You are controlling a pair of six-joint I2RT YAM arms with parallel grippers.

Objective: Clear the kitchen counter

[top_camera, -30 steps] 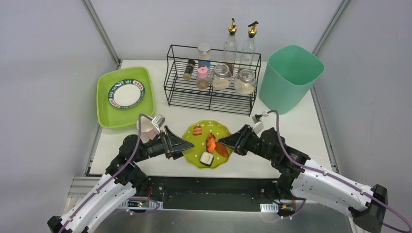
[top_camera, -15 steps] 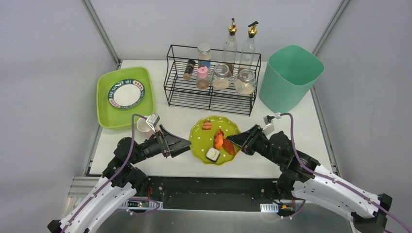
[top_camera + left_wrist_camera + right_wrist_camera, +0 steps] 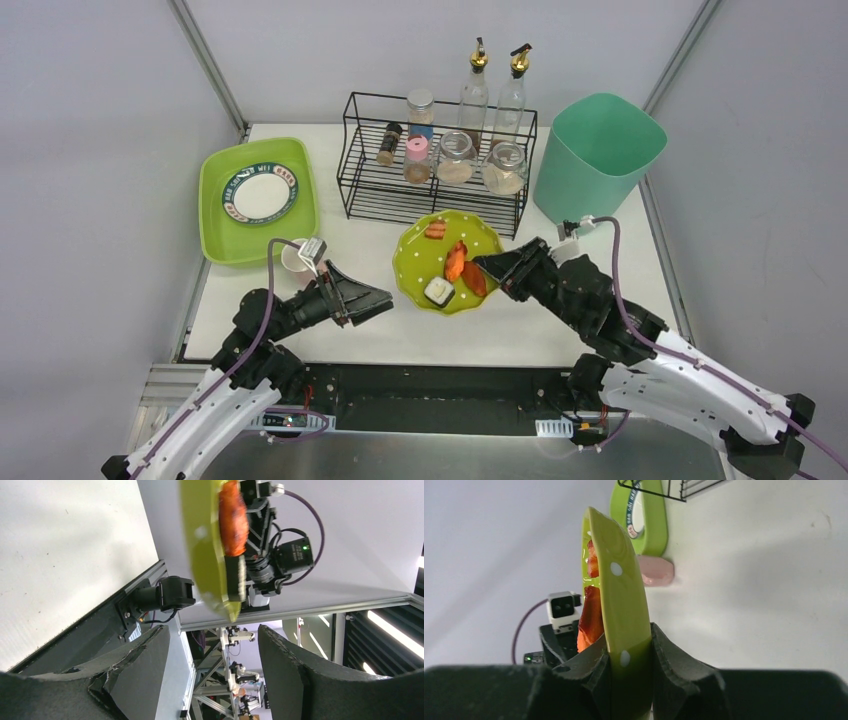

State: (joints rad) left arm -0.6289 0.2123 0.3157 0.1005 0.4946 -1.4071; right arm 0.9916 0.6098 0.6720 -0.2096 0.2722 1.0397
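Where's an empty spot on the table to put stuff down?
Bare kitchen counter runs along the near edge, between the left gripper and right gripper holding the dotted plate. Crowded at back: green tub, wire rack, mint bin.

The left arm [image 3: 205, 415] and right arm [image 3: 690, 385] are built with white lower shells and black upper joints, a purple cable [image 3: 267, 285] is run along each, a small white camera [image 3: 312, 248] is mounted at each wrist, and the fingers [image 3: 300, 675] are shaped as matte black wedges.
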